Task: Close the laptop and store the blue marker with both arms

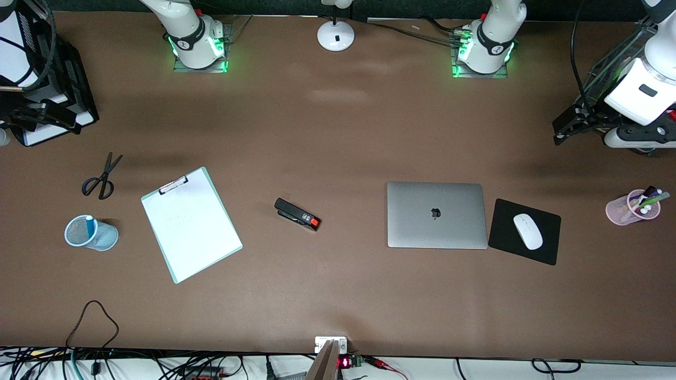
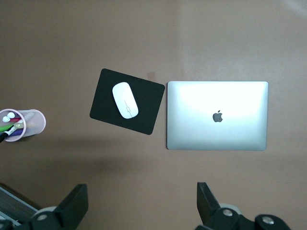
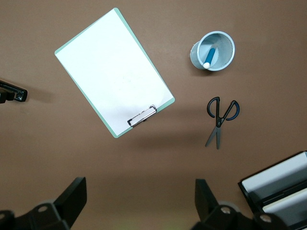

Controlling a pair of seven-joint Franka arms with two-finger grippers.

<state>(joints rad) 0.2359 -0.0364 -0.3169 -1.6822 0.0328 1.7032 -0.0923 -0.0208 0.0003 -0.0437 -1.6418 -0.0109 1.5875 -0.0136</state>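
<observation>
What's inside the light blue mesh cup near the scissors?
The light blue mesh cup holds the blue marker, standing tilted with its white end up. Its lower tip is hidden by the cup wall. Nothing else shows inside.

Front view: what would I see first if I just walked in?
Probably the shut silver laptop beside a black mouse pad with a white mouse, toward the left arm's end. Then the white clipboard, and a blue marker standing in a mesh cup, toward the right arm's end.

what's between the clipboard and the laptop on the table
A black stapler with an orange-red tip lies between the clipboard and the closed laptop, with bare table on either side of it. The front view shows this.
</observation>
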